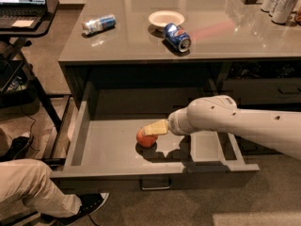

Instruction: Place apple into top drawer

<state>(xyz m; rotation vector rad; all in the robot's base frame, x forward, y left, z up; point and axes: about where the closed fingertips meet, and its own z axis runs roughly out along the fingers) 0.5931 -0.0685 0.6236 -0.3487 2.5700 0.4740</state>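
Observation:
The red apple (144, 141) lies on the floor of the pulled-out top drawer (108, 147), left of its middle. My gripper (149, 131) reaches into the drawer from the right, right over the apple. One beige finger (156, 127) lies across the apple's upper right side. The gripper looks open, with the apple resting on the drawer floor below it. The other finger is hidden. The drawer's front panel with its small bar handle (155, 186) faces the camera.
On the counter (211, 36) lie a tipped blue soda can (177, 36), a silver-blue can (99, 24) and a white bowl (166, 19); several cans stand at the far right (284, 4). A person's leg and shoe (42, 197) are at the lower left. A laptop stand (23, 13) is on the left.

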